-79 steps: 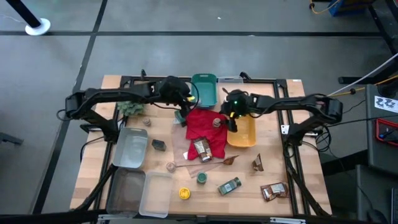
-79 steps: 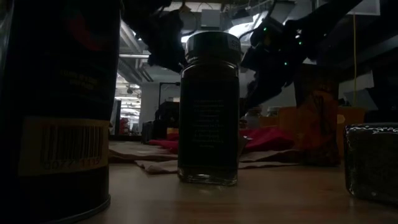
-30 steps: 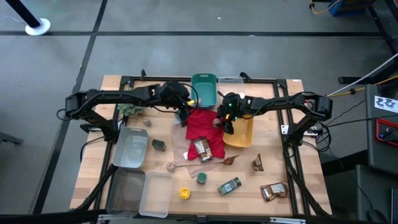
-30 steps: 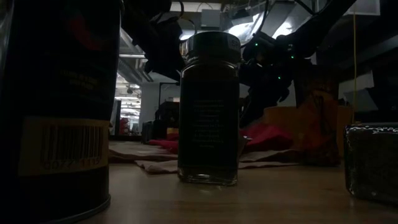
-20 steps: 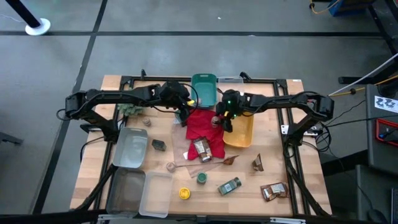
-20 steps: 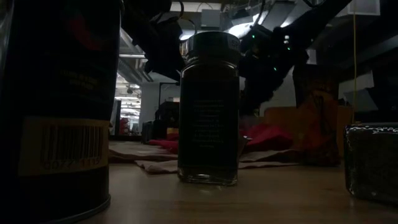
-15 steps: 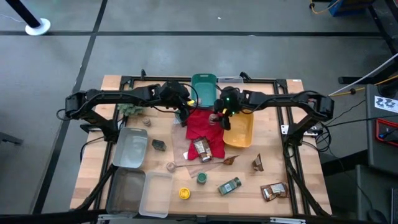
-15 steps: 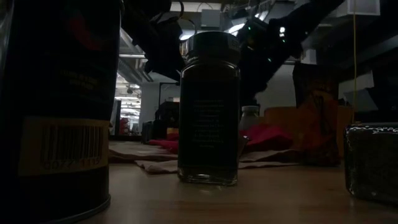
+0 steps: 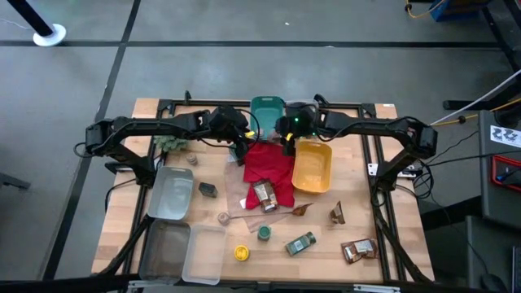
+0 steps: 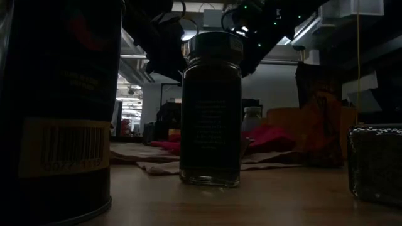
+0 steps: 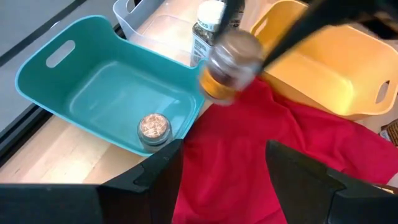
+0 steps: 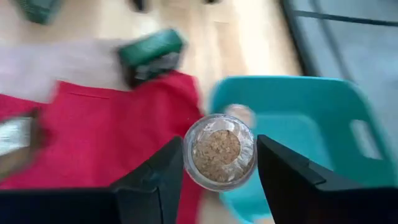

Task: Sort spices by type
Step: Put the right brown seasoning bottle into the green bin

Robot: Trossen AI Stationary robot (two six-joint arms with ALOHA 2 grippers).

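My right gripper (image 9: 286,146) is shut on a small clear jar of tan spice (image 12: 219,151), hovering by the near right corner of the teal bin (image 9: 267,116). One tan-topped jar (image 11: 153,126) stands on the teal bin's floor. My left gripper (image 11: 224,158) is open and hangs over the red cloth's far left edge (image 9: 248,153). A white-lidded jar (image 11: 207,23) stands behind the held one. Other jars (image 9: 264,233), a grey tin (image 9: 207,190) and brown packets (image 9: 358,250) lie on the near half of the table. My right gripper pinches the jar between its two fingers (image 12: 155,180), one on each side of its round wall (image 12: 189,157). The fingers come from above and slant down. The jar is lifted clear above the red cloth and the teal bin's rim (image 12: 214,102); its round end faces the wrist camera.
A yellow bin (image 9: 312,165) sits right of the red cloth (image 9: 267,167), a clear bin (image 9: 301,106) behind it. Clear bins (image 9: 171,193) stand along the left side, with a bushy plant (image 9: 171,142). A packet (image 9: 264,195) lies on the cloth. A dark jar (image 10: 210,110) fills the low view.
My right gripper has risen from the red cloth beside the yellow bin and moved toward the far edge and a little left, up to the teal bin. The jar has gone with it, lifted off the cloth. The left arm has kept still.
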